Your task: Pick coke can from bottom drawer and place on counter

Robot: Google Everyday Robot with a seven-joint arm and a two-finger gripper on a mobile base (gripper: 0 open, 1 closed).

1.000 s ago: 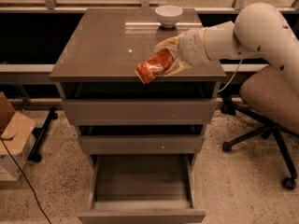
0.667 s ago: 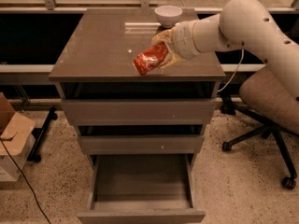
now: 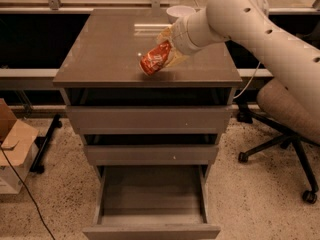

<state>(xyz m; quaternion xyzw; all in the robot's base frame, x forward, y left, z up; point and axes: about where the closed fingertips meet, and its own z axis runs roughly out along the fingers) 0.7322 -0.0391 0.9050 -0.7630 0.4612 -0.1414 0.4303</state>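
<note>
Since a second ago your coke can (image 3: 155,64) has shifted left, further in over the counter (image 3: 100,54), and it hangs tilted with its lower end pointing left. The gripper (image 3: 165,58) sits right of the counter's middle, jaws opening around the can. Below, the bottom drawer (image 3: 150,196) stands pulled open.

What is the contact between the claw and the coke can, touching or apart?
Touching. The camera view shows the claw, over the counter, opening around the upper end of the tilted coke can.
</note>
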